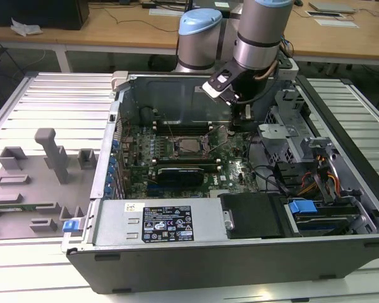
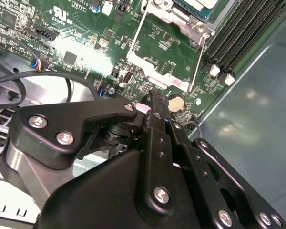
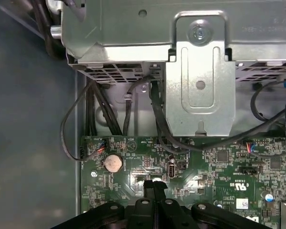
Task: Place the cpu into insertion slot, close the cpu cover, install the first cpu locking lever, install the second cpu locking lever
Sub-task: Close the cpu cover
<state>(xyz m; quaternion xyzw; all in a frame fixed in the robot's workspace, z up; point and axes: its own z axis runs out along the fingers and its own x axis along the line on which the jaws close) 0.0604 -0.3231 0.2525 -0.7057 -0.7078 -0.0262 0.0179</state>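
Observation:
In the exterior view the insertion slot (image 1: 191, 147) sits mid-motherboard inside the open computer case. A grey square that looks like the cpu (image 1: 191, 146) lies in it. The second wrist view shows the shiny cpu (image 2: 199, 5) edge in the slot. The silvery cpu cover (image 2: 158, 80) is swung open away from the slot, and the green board shows through its cut-out. Thin wire levers (image 2: 200, 52) stand raised beside it. My gripper (image 1: 246, 117) hangs over the board on the exterior view's right of the slot. Its black fingertips (image 2: 150, 98) are pressed together, empty, just short of the cover's free edge.
A coin battery (image 3: 113, 162) and small board connectors lie beside the fingertips (image 3: 153, 184). A metal drive cage bracket (image 3: 200, 86) and black cables (image 3: 157, 119) lie beyond them. Long black memory slots (image 2: 238, 33) run beside the slot. Grey fixtures (image 1: 50, 151) stand outside the case on the exterior view's left.

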